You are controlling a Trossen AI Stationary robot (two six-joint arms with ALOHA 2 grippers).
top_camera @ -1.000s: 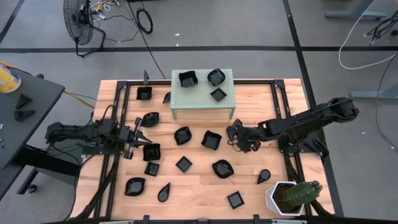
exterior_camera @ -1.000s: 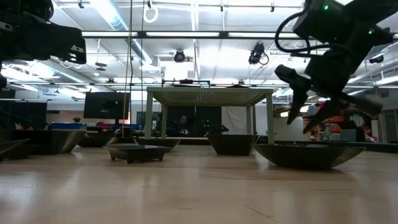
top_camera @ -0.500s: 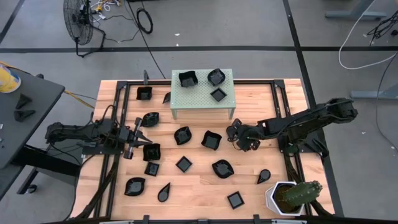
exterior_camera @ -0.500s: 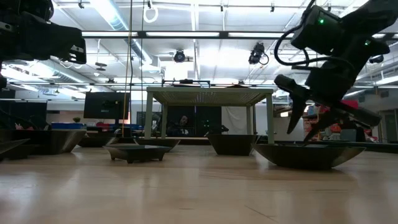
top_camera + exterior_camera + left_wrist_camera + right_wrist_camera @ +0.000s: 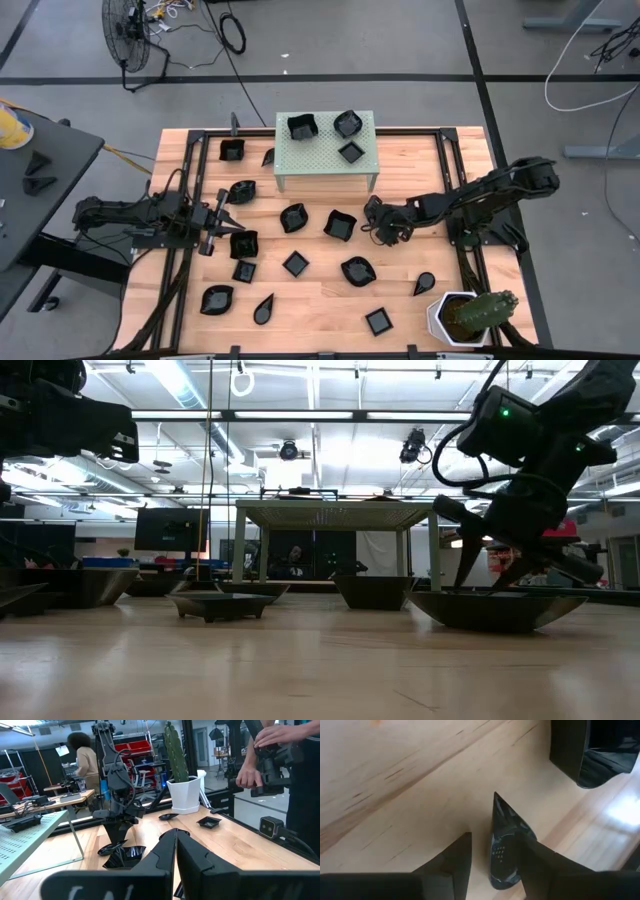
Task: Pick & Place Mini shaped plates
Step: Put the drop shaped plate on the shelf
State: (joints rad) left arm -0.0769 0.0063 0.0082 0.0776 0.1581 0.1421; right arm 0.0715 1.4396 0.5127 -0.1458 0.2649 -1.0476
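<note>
I count three small black plates (image 5: 349,152) already up on the pale green stand (image 5: 325,166), so I judge the job as only begun: about a dozen more plates lie scattered over the desk (image 5: 320,300), in front of the stand and off to its left.

My right end effector (image 5: 378,226) is down at the desk just right of the middle. Its fingers are spread and stand either side of a small pointed plate (image 5: 506,840), with one finger (image 5: 535,857) crossing its far edge and the other (image 5: 451,862) just beside the near edge. Nothing is gripped yet, as far as I can see. Another plate (image 5: 595,755) sits close by.

My left end effector (image 5: 222,209) waits raised at the left side of the desk, fingers pressed together and empty, near a square plate (image 5: 243,244).

The cactus pot (image 5: 455,318) stands in the near right corner, out of the way. After this pick, I reckon almost all the carrying is still to do.
</note>
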